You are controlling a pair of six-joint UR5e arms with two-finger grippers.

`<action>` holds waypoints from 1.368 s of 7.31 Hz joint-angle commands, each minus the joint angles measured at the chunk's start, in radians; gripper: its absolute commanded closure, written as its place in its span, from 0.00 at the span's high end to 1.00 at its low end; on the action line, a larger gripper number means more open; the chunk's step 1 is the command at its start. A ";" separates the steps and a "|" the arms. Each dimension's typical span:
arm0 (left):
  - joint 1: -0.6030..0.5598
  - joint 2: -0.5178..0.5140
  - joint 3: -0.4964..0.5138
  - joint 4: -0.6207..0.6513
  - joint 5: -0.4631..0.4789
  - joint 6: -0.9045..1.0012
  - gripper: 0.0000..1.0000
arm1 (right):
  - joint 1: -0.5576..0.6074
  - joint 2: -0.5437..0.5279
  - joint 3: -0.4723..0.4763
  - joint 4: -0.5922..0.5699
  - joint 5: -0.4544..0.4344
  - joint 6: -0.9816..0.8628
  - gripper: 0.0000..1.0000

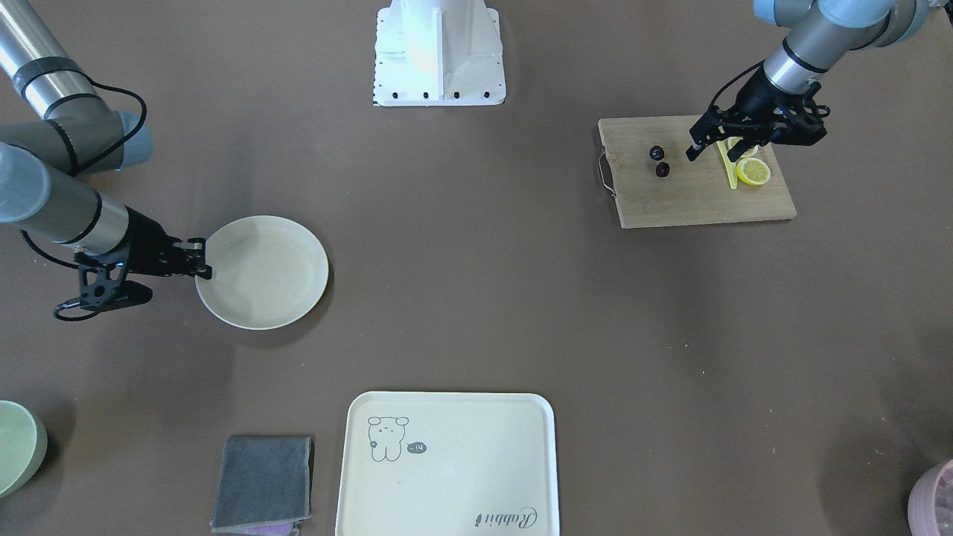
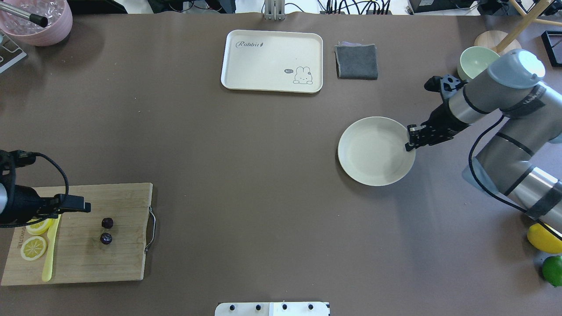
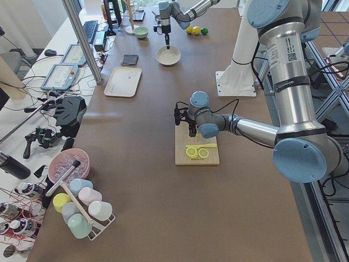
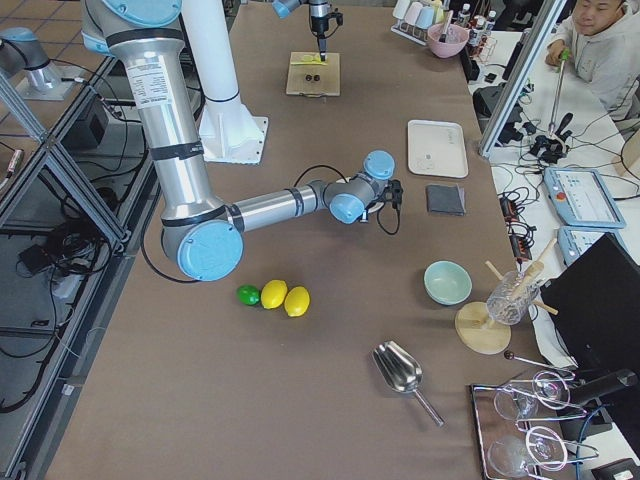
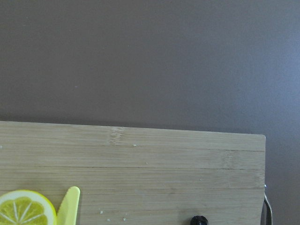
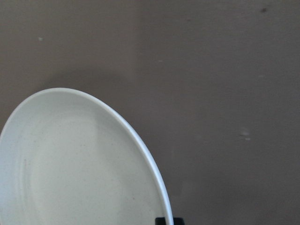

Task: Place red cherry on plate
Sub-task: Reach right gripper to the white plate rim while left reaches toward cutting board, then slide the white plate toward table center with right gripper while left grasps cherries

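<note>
The red cherry (image 1: 657, 152) (image 2: 107, 223), two tiny dark fruits, lies on a wooden cutting board (image 1: 700, 201) (image 2: 88, 263). My left gripper (image 1: 713, 152) (image 2: 83, 207) hangs open just above the board, beside the cherry and over the lemon slices (image 1: 753, 171) and a yellow knife (image 2: 48, 259). Nothing is between its fingers. The round cream plate (image 1: 262, 272) (image 2: 375, 151) sits across the table. My right gripper (image 1: 199, 262) (image 2: 411, 139) is shut on the plate's rim (image 6: 140, 140). Two fingertips show at that rim in the right wrist view.
A cream tray (image 1: 447, 476) (image 2: 272, 61) with a drawing and a folded grey cloth (image 1: 264, 480) lie at the operators' side. A pale green bowl (image 2: 476, 61) stands behind the right arm. A pink bowl (image 2: 39, 22), lemons (image 2: 544, 239) and a lime (image 2: 552, 270) sit at the table's corners.
</note>
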 commanded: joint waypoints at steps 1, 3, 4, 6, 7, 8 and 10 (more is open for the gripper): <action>0.106 -0.031 0.002 0.005 0.098 -0.068 0.89 | -0.099 0.102 0.018 0.000 -0.035 0.194 0.00; 0.123 -0.037 0.012 0.008 0.104 -0.069 0.78 | -0.189 0.164 0.015 0.000 -0.116 0.262 0.00; 0.142 -0.048 0.023 0.008 0.122 -0.069 0.74 | -0.229 0.191 0.015 0.000 -0.153 0.314 0.00; 0.144 -0.074 0.029 0.008 0.123 -0.069 0.64 | -0.289 0.219 0.015 0.001 -0.213 0.362 0.00; 0.144 -0.077 0.029 0.008 0.123 -0.069 0.59 | -0.308 0.224 0.017 0.003 -0.242 0.374 0.00; 0.144 -0.078 0.031 0.008 0.123 -0.067 0.57 | -0.318 0.225 0.015 0.015 -0.244 0.379 0.00; 0.144 -0.072 0.034 0.008 0.123 -0.067 0.52 | -0.326 0.225 0.017 0.018 -0.244 0.381 0.00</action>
